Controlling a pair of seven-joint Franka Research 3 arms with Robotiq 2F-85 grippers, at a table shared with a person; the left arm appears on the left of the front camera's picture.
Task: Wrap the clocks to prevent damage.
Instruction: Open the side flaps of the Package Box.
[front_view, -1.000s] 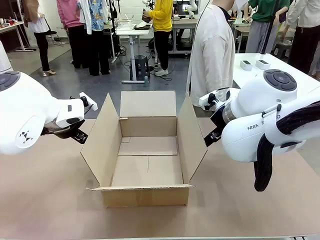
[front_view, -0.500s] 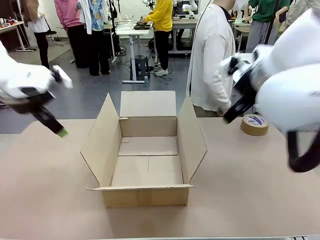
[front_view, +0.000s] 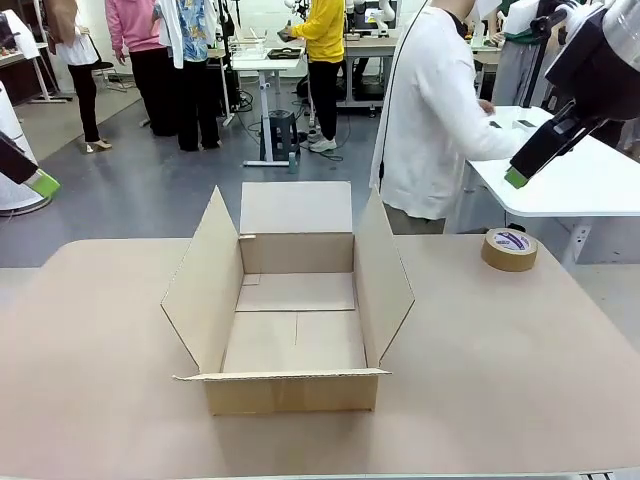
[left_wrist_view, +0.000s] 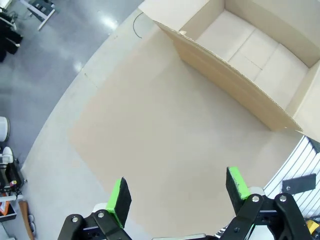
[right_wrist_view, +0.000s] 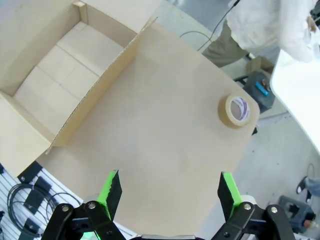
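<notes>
The clocks are on a white table at the right. An open, empty cardboard box (front_view: 297, 300) stands in the middle of the brown table (front_view: 480, 380), its flaps up. My left gripper (front_view: 40, 182) is raised high off the table's left edge. In the left wrist view it (left_wrist_view: 177, 185) is open with nothing between its green pads, and the box (left_wrist_view: 250, 45) lies at the upper right. My right gripper (front_view: 516, 177) hangs high at the right, above the tape. It (right_wrist_view: 167, 182) is also open and empty, looking down on the box (right_wrist_view: 65, 65).
A roll of brown tape (front_view: 508, 249) lies at the table's far right corner, also seen from the right wrist (right_wrist_view: 236, 111). A person in a white top (front_view: 430, 110) stands behind the box, reaching toward a white table (front_view: 590, 180) at the right.
Both arms have swung up and outward, away from the box. The tape roll, hidden behind the right arm before, has come into view. The person has turned toward the white table.
</notes>
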